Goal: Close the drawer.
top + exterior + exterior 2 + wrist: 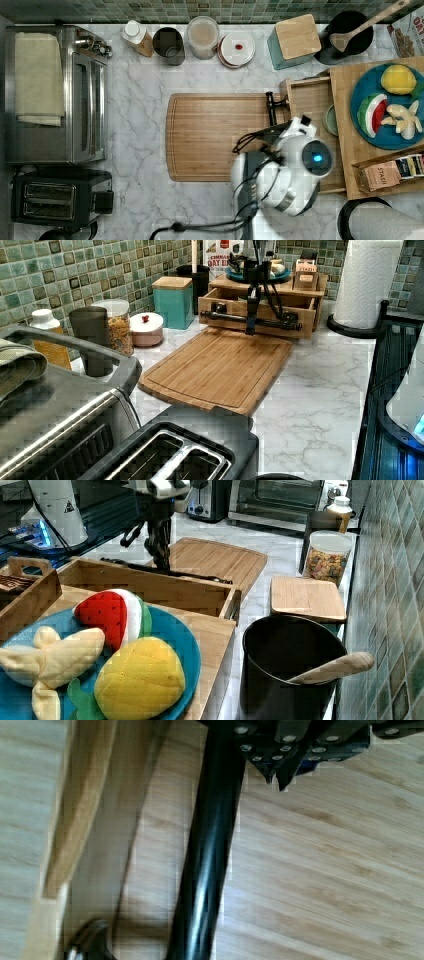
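The drawer (310,100) is a shallow light-wood tray that stands pulled out from under a wooden shelf. Its front (280,315) carries a long black bar handle (225,316). My gripper (249,331) hangs straight down on the cutting-board side of that handle, fingers shut with nothing between them. In the right view the gripper (161,565) stands just beyond the drawer front (150,587) and the handle (200,577). Close up, the fingertips (278,780) sit tight against the side of the black bar (205,860), over bamboo, with the drawer front (75,820) beyond.
A bamboo cutting board (215,135) lies on the marble counter in front of the drawer. A blue plate of toy food (385,105) rests on the shelf above it. A teal canister (295,42), jars, a toaster oven (55,95), a toaster (60,195) and a paper towel roll (380,220) ring the counter.
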### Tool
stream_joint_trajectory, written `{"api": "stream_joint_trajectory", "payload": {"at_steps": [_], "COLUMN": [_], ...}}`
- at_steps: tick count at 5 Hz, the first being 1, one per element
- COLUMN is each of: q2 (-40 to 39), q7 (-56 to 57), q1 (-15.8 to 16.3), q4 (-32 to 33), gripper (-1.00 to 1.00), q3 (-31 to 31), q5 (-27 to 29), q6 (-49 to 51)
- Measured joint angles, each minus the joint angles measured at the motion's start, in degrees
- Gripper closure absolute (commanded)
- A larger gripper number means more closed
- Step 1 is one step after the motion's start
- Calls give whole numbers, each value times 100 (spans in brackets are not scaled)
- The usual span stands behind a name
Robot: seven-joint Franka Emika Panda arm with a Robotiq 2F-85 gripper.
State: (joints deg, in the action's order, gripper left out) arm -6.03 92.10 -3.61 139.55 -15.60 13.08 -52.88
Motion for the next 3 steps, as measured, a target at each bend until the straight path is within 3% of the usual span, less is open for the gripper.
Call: {"api": "stream_joint_trajectory", "payload": {"at_steps": [1, 2, 3], "q2": [-610, -1054, -1070], "q7": [442, 436, 151], "q1": [-384, -570, -532], "q4": [-839, -1410, -1500], "gripper": [100, 100, 100], "q3": [-179, -466, -558], "q5": [111, 111, -199], "q6": [543, 610, 649]}}
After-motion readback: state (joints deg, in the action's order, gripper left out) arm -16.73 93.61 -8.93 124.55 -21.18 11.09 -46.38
